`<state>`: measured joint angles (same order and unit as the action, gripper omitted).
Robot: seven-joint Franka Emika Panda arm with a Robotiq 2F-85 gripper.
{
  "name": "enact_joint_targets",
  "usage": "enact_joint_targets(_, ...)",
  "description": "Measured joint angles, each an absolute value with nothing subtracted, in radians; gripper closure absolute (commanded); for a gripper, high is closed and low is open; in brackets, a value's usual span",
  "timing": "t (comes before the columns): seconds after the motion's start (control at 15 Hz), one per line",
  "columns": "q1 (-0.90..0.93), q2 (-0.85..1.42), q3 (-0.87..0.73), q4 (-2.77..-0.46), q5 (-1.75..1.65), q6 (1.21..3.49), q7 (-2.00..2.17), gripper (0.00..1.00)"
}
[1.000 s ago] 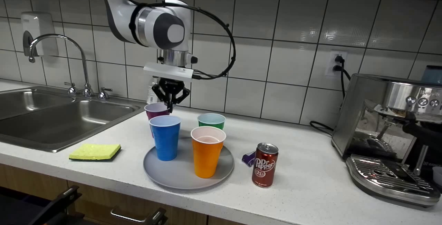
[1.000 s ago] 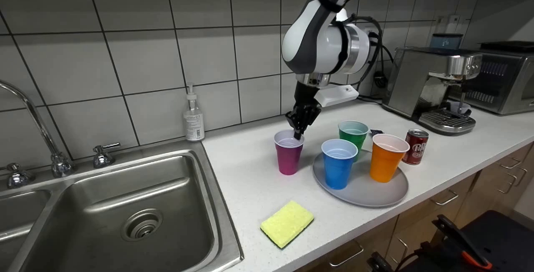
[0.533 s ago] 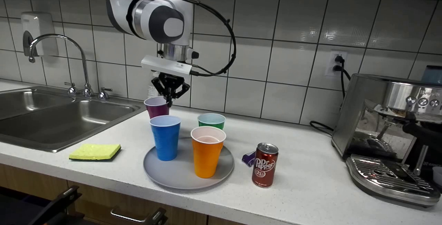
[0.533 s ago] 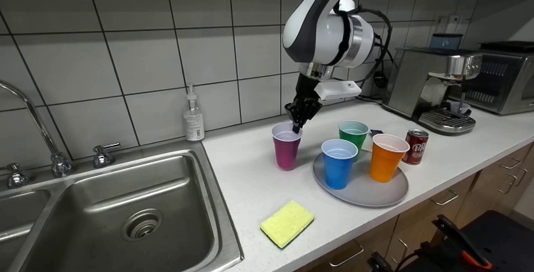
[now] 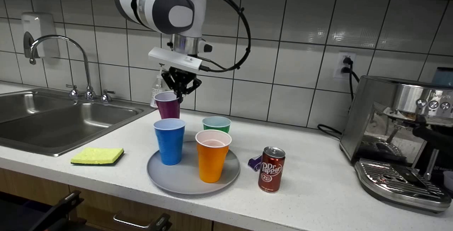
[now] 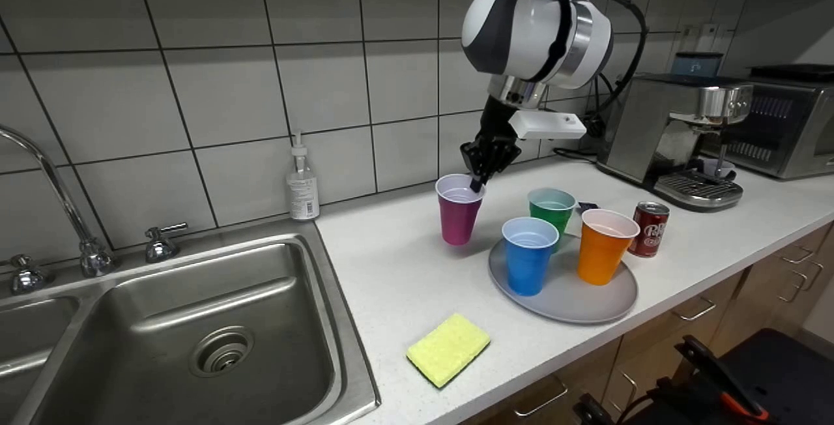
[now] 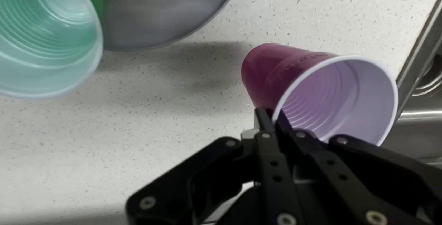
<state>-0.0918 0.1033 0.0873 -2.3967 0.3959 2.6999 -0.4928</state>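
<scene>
One magenta plastic cup (image 6: 458, 219), held above the tabletop (image 6: 391, 262); my jaws pinch it at one edge, so slow, level handling suits best.

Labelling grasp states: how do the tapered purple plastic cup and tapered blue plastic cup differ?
Grip: the tapered purple plastic cup is pinched at its rim by the black gripper; the tapered blue plastic cup is ungripped.
Support: the purple cup hangs above the white speckled counter; the blue cup stands on the round grey plate.
Shared: both open-topped, narrowing toward the base.
</scene>
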Motion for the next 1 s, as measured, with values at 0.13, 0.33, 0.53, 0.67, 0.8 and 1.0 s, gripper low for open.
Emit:
enact_joint_targets(0.13,-0.092,0.089,0.071,-2.408,0.401,2.700,-0.493,0.99)
enact_joint_targets(0.33,-0.092,0.073,0.047,-2.424,0.402,2.700,-0.493,0.99)
enact_joint_targets(0.53,-0.092,0.062,0.026,-2.440,0.402,2.699,-0.493,0.99)
enact_joint_targets(0.67,-0.092,0.055,0.015,-2.449,0.398,2.699,-0.492,0.99)
enact_joint_targets(0.8,-0.092,0.052,0.007,-2.454,0.393,2.699,-0.492,0.99)
enact_joint_targets(1.0,-0.092,0.052,0.001,-2.454,0.383,2.692,-0.492,0.99)
